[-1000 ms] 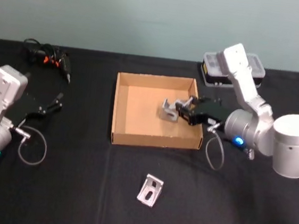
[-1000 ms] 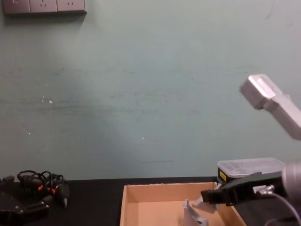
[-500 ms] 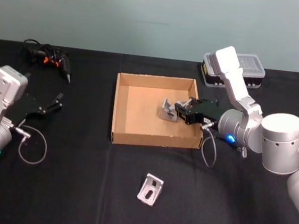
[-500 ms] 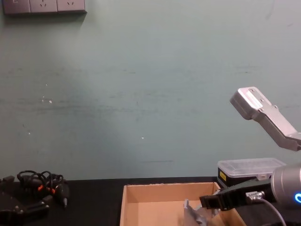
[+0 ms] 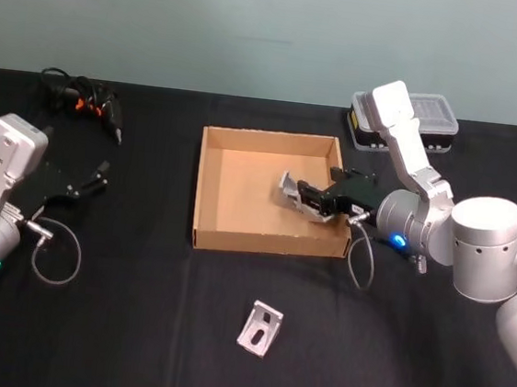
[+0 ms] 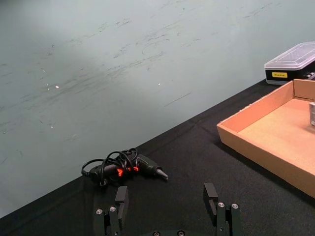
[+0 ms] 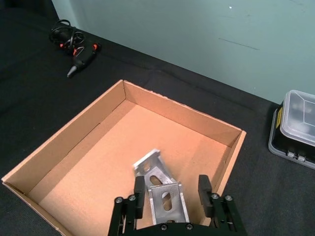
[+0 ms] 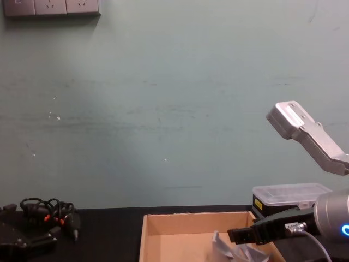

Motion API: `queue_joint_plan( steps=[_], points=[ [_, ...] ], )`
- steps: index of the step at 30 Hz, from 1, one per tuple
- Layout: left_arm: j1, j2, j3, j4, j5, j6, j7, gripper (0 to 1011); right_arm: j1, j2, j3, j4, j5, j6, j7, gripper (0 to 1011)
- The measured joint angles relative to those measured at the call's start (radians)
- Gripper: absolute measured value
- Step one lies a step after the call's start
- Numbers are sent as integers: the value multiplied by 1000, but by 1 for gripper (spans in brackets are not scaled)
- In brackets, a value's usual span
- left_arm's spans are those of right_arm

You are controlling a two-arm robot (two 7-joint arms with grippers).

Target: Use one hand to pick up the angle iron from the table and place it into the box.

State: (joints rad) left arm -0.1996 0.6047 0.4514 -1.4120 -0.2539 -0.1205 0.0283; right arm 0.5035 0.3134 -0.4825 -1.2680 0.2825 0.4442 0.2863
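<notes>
Inside the tan box (image 5: 262, 243), near its right wall, a silver angle iron (image 5: 288, 185) lies tilted on the floor. My right gripper (image 5: 306, 198) reaches in over that wall. In the right wrist view this angle iron (image 7: 160, 189) sits between the open fingers (image 7: 140, 190), with a small gap on one side, above the box floor (image 7: 88, 167). The chest view shows the gripper (image 8: 240, 236) just above the iron (image 8: 219, 244). A second angle iron (image 5: 260, 329) lies on the black table (image 5: 133, 328) in front of the box. My left gripper (image 5: 101, 177) (image 6: 165, 194) is parked at the left, open and empty.
A black case with a clear lid (image 5: 438, 115) (image 7: 295, 128) stands behind the right arm. A black tool with tangled cables (image 5: 88, 102) (image 6: 123, 167) lies at the back left. A teal wall closes the far side.
The right gripper's fingers have spread and the angle iron has tipped down onto the box floor. The left arm has not moved.
</notes>
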Motion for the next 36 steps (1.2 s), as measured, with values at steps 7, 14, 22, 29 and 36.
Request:
queue_joint_plan(
  steps=[7, 14, 22, 29, 36],
  points=[
    [0, 0, 0, 0, 0, 0, 0, 1000, 0, 1, -1, 0, 0, -1, 0, 865],
    [0, 0, 0, 0, 0, 0, 0, 1000, 0, 1, -1, 0, 1, -1, 0, 1000],
    [0, 0, 0, 0, 0, 0, 0, 1000, 0, 1, -1, 0, 1, -1, 0, 1000],
    [0, 0, 0, 0, 0, 0, 0, 1000, -14, 8, 1, -23, -1, -5, 12, 1000],
    [0, 0, 0, 0, 0, 0, 0, 1000, -73, 50, 12, -139, -14, 23, 46, 1000]
  ],
)
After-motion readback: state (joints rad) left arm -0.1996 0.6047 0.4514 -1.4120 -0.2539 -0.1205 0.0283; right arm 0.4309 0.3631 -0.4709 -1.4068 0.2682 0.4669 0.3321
